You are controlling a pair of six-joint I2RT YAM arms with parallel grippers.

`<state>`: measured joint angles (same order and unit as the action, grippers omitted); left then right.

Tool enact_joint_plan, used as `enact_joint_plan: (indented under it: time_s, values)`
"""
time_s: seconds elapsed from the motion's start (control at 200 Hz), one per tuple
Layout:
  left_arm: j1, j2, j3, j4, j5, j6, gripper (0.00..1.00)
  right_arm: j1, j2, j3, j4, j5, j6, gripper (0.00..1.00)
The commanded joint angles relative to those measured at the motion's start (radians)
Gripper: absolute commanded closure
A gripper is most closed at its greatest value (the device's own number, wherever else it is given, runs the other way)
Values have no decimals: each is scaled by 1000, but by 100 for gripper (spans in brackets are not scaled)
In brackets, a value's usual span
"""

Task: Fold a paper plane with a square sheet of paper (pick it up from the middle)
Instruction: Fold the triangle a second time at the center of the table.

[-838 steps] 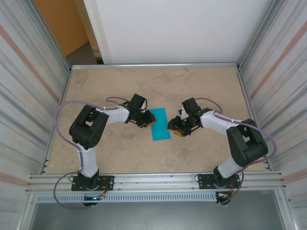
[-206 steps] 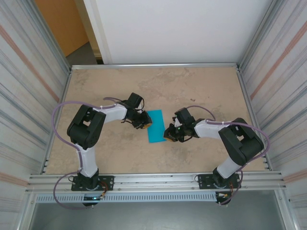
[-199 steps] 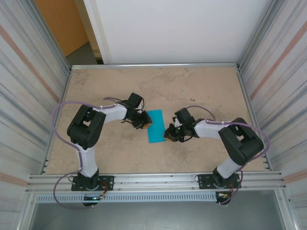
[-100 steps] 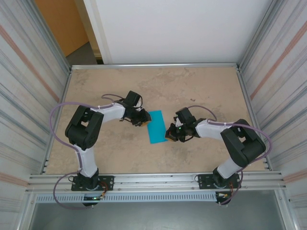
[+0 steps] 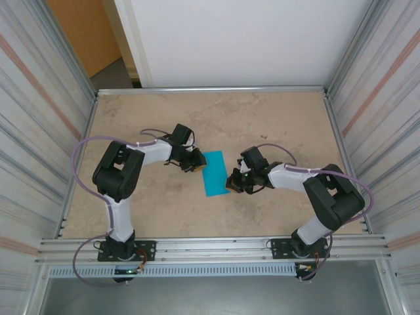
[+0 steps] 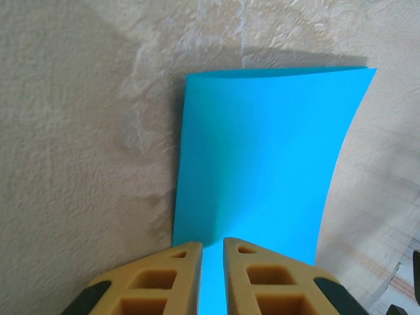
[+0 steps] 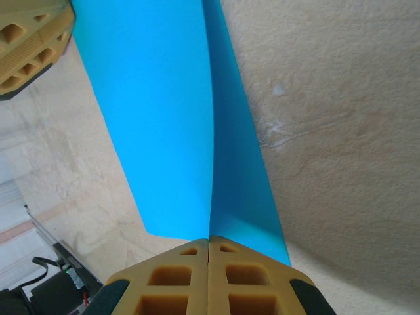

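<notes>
Where the sheet of paper (image 5: 215,172) lies: folded, on counter (image 5: 262,125) between the arms.
Left end effector (image 6: 211,248): barely parted at its edge.
Right end effector (image 7: 209,241): pinching the sheet's edge.

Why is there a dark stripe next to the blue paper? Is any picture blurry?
Left wrist view: the stripe is a soft shadow that the blue paper casts on the table along its left edge; everything looks sharp. Right wrist view: another grey shadow lies beside the paper near the right tool, also sharp. Top view: even light, no glare.
</notes>
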<state>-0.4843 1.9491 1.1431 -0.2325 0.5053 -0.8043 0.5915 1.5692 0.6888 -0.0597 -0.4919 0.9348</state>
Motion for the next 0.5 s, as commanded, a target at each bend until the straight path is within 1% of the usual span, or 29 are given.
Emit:
enact_joint_plan:
  time_s: [0.0, 0.346, 0.496]
  values:
    - [0, 40, 6, -51, -11, 30, 83, 15, 8, 51, 24, -20, 0, 100]
    - [0, 50, 9, -62, -6, 39, 83, 61, 154, 189, 102, -40, 22, 100]
    - [-2, 52, 8, -65, -4, 41, 83, 73, 206, 213, 122, -25, 37, 100]
